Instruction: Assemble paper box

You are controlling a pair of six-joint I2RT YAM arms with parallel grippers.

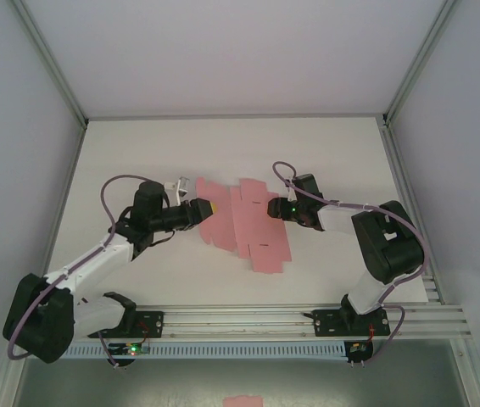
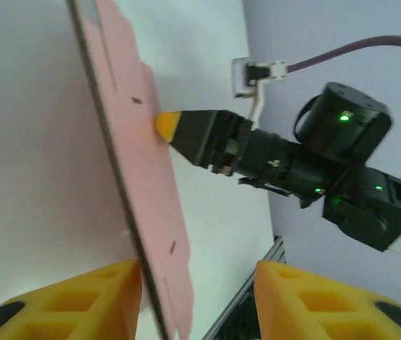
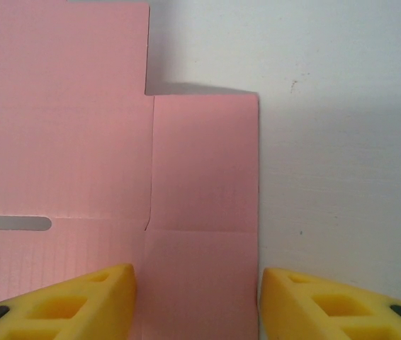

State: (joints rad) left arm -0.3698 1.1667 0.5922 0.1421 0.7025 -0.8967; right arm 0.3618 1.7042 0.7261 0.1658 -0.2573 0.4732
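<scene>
The paper box (image 1: 257,233) is a pink cut-out sheet with creases and slots, lying mid-table between the arms. My left gripper (image 1: 212,207) is at its left edge. In the left wrist view the sheet (image 2: 144,177) is seen nearly edge-on; its edge runs between my open left gripper (image 2: 197,297), close against the left finger (image 2: 115,290). My right gripper (image 1: 270,206) is over the sheet's upper right part, its yellow tip (image 2: 166,124) touching the card. In the right wrist view the open right gripper (image 3: 197,304) straddles a narrow flap (image 3: 200,170) of the sheet.
An aluminium rail (image 1: 248,318) with both arm bases runs along the near edge. Metal frame posts (image 1: 53,68) and white walls close in the table on three sides. A small pink patch (image 1: 242,400) lies below the rail.
</scene>
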